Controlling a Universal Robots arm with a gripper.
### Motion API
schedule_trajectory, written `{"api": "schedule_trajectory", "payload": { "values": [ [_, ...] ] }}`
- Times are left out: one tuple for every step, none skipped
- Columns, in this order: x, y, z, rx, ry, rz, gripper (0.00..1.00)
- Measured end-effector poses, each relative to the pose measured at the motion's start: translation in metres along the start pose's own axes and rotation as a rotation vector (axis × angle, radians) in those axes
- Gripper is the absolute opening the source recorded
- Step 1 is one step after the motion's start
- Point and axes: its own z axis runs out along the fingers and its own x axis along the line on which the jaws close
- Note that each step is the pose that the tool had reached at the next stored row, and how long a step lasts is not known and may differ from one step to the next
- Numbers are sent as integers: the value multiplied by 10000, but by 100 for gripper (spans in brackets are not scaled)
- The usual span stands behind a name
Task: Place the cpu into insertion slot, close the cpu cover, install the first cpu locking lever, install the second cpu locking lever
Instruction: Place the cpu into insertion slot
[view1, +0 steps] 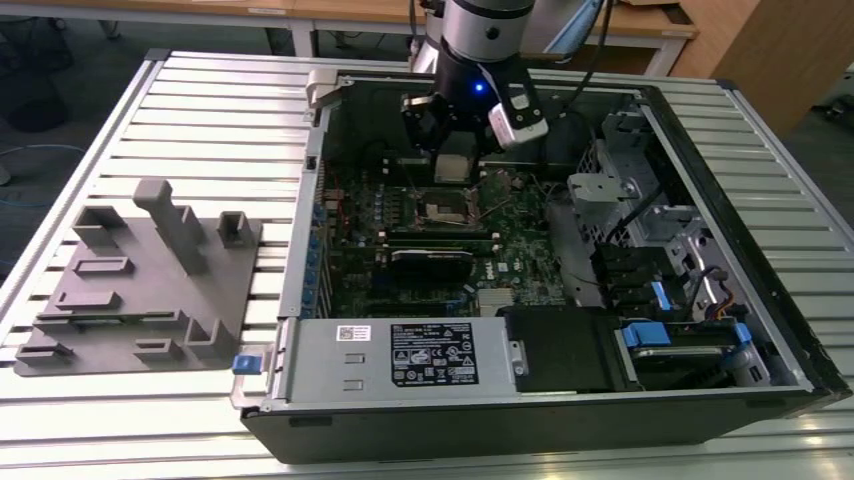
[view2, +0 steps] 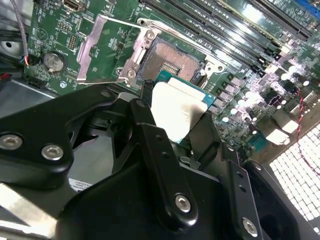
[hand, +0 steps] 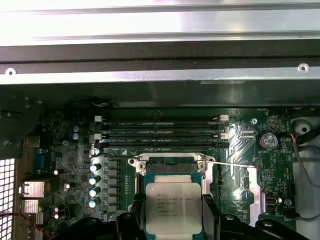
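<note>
Exterior view, setting: an open computer case (view1: 747, 330) lies on a slatted metal table (view1: 214, 110), with a grey plastic holder tray (view1: 134, 290) on the table toward the exterior view's left.
Exterior view, arm: the robot arm reaches down into the case, and its gripper (view1: 454, 165) hangs over the green circuit board (view1: 400, 200).
Exterior view, socket: the square socket (view1: 447, 208) sits on the board just below the gripper.
Second wrist view, gripper: the gripper (view2: 175, 116) is clamped on the chip (view2: 177, 105), with one black finger (view2: 145, 125) pressing each opposite edge.
Second wrist view, chip: the chip's metal top is in view; it is held close over the near edge of the socket (view2: 172, 60) and is not seated.
Second wrist view, socket: its contact field is bare.
Second wrist view, cover: the silver frame cover (view2: 88, 50) is swung open beside the socket.
Second wrist view, nearby: a coin battery (view2: 52, 61) and long memory slots (view2: 225, 25).
First wrist view, chip: the chip (hand: 173, 205) is gripped at two sides by the gripper (hand: 173, 217), overlapping the near part of the socket (hand: 172, 166).
First wrist view, cover: the cover (hand: 251, 192) lies open to one side, with a thin wire lever (hand: 227, 164) running to it.
First wrist view, beyond: memory slots (hand: 160, 132) lie past the socket.
</note>
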Motion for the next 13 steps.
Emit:
{"api": "schedule_trajectory", "payload": {
  "values": [
    [0,0,0,1,1,0,54],
    [0,0,0,2,1,0,54],
    [0,0,0,2,1,1,54],
    [0,0,0,2,1,0,54],
    [0,0,1,1,0,1,54],
    [0,0,1,1,0,0,54],
    [0,0,1,1,0,2,54],
    [0,0,2,0,-3,29,54],
    [0,-1,4,-2,-11,120,54],
    [0,-1,6,-6,-25,270,54],
    [0,-1,9,-9,-41,452,54],
    [0,-1,12,-12,-58,632,54],
    [0,-2,15,-15,-74,811,54]
  ]
}}
